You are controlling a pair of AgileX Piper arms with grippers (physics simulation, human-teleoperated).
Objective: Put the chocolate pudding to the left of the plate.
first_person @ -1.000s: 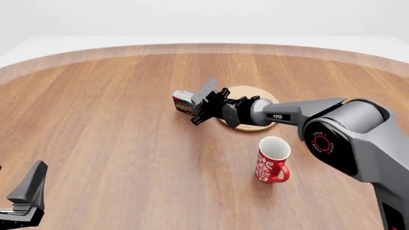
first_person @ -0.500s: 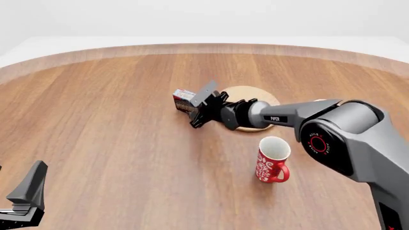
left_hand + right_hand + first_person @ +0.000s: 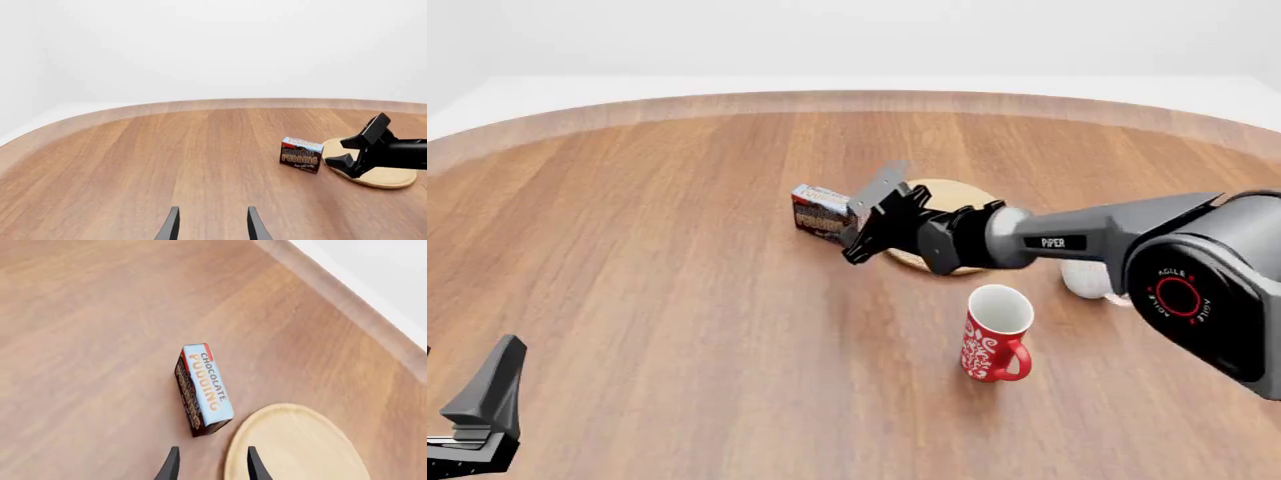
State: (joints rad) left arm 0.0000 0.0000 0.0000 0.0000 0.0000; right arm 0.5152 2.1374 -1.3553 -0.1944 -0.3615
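Observation:
The chocolate pudding [image 3: 821, 213] is a small dark-brown box with a blue and red top. It stands on the table just left of the plate [image 3: 961, 192], a light-tan wooden disc. My right gripper [image 3: 864, 220] is open and empty, just right of the box, over the plate's left edge. In the right wrist view the pudding [image 3: 203, 390] lies ahead of the open gripper [image 3: 211, 467], beside the plate [image 3: 300, 445]. My left gripper [image 3: 474, 420] is open and empty at the near left. The left wrist view shows the pudding [image 3: 300, 155], the plate [image 3: 387, 176] and the right gripper [image 3: 360, 150].
A red patterned mug [image 3: 997, 335] stands upright in front of the plate. A white mug [image 3: 1084, 280] shows partly behind my right arm, right of the plate. The table's curved far edge [image 3: 854, 100] runs across the back.
My right gripper has shifted slightly to the right, still beside the pudding, which stays on the table left of the plate. The white mug has come into view. The left arm has not moved.

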